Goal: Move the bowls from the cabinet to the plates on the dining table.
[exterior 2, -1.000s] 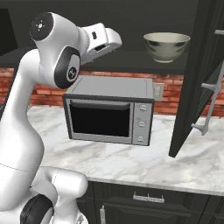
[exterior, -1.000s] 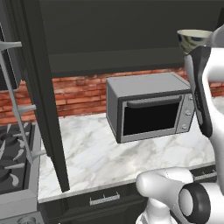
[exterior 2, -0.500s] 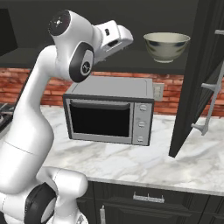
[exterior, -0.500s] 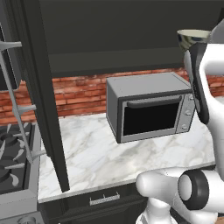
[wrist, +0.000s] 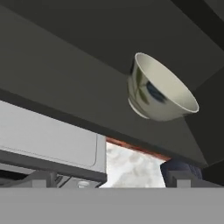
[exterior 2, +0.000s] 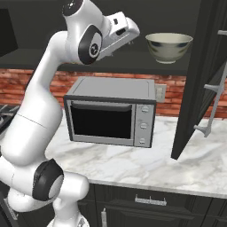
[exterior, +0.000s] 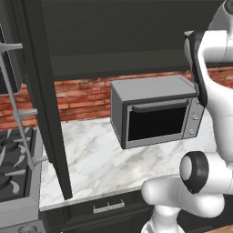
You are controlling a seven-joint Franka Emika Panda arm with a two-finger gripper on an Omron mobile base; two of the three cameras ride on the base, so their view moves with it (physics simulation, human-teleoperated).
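Note:
One bowl (exterior 2: 168, 46), glossy grey-green with a cream rim, stands upright on the bottom shelf of the open dark cabinet (exterior 2: 44, 60). In the hand view the bowl (wrist: 159, 92) lies ahead, up and to the right. My gripper (exterior 2: 133, 32) hangs at shelf height just left of the bowl, apart from it. In the hand view the gripper (wrist: 111, 179) is open with nothing between its fingertips (wrist: 43, 178). The arm hides the bowl in the left base view. The plates and the dining table are out of view.
A grey microwave (exterior 2: 111, 115) sits on the marble counter (exterior 2: 133, 164) under the shelf. The right cabinet door (exterior 2: 199, 75) and the left door (exterior: 41, 100) both swing out over the counter. A stove (exterior: 13, 173) is at the left.
The arm has risen and swung right, bringing the open gripper closer to the bowl. In the left base view the arm now covers the bowl.

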